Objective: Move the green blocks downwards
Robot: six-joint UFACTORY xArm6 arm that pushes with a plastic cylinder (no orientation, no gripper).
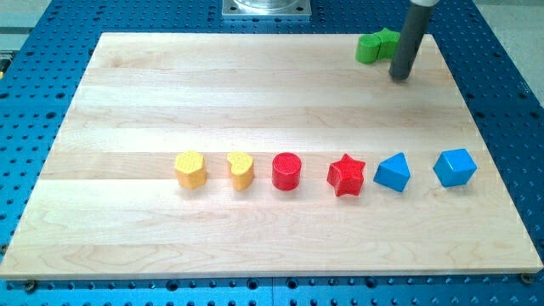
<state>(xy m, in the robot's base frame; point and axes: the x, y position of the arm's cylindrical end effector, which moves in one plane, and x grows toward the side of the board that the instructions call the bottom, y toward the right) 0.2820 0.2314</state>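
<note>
Two green blocks sit touching at the view's top right of the wooden board: a green block of unclear shape on the left and a green star partly hidden behind my rod. My tip rests on the board just right of and slightly below the green blocks, close to them; contact cannot be told.
A row of blocks lies across the board's lower middle: a yellow hexagon, a yellow heart, a red cylinder, a red star, a blue triangle and a blue cube. The board's right edge is near the tip.
</note>
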